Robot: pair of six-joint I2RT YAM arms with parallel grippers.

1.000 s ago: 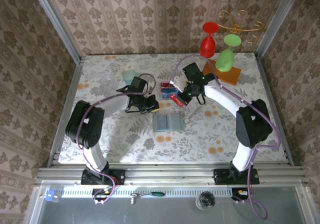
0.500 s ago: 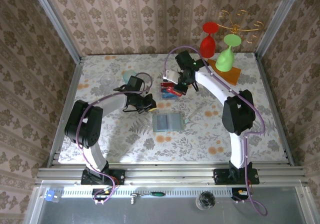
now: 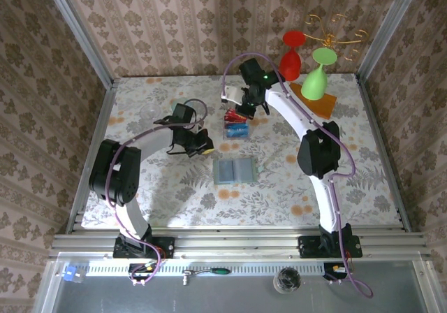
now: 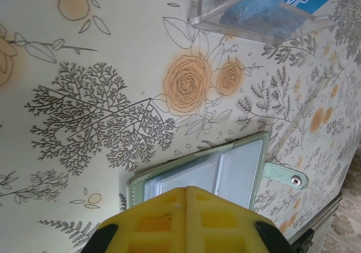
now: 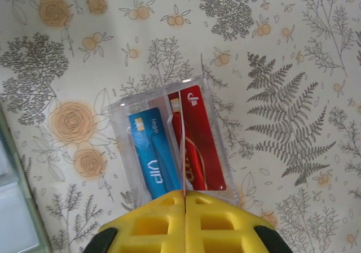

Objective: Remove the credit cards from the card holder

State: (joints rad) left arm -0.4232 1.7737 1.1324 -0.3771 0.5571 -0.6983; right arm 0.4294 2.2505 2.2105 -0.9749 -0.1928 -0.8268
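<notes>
A: White ground recorded on table cover (image 5: 293, 123), printed with grey ferns and orange roses.
B: Confirmed. A blue card (image 5: 149, 151) and a red card (image 5: 200, 145) are noted in the clear box (image 5: 118, 114). A third card (image 5: 181, 140) is seen edge-on, red-orange.
A: Grey-green logged for card holder (image 4: 248, 168), yellow for right gripper (image 5: 185, 195).

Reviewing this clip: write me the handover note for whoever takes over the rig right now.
Left gripper: shut, empty, above the table by the far left corner of the open card holder.
Right gripper: shut on a credit card seen edge-on, over the clear box.
Cards: blue card and red card lie in the box.
Done: the holder's visible pockets look empty.
Left: drop the held card into the box; check that no pocket hides another.
</notes>
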